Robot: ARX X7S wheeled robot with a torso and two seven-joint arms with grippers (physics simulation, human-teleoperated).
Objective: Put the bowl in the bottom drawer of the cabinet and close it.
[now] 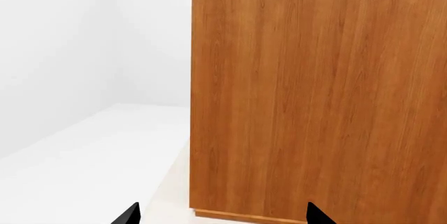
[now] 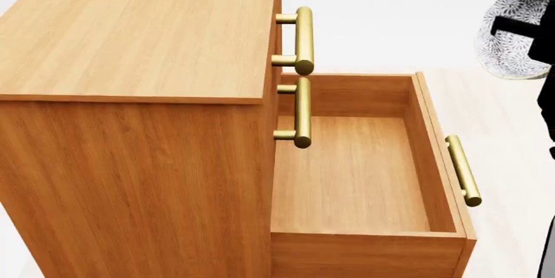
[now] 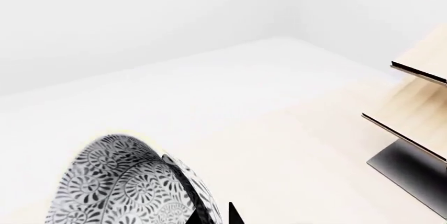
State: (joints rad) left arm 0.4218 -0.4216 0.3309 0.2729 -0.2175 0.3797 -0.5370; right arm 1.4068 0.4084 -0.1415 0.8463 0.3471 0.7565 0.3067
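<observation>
Right wrist view. The bowl, white with a dense grey-blue floral pattern, sits tilted at the near edge, its rim pinched by the right gripper, of which only dark fingertips show. Beyond lies a pale floor meeting white walls. At the right edge stands a pale wood slanted rack with dark-edged shelves.
</observation>
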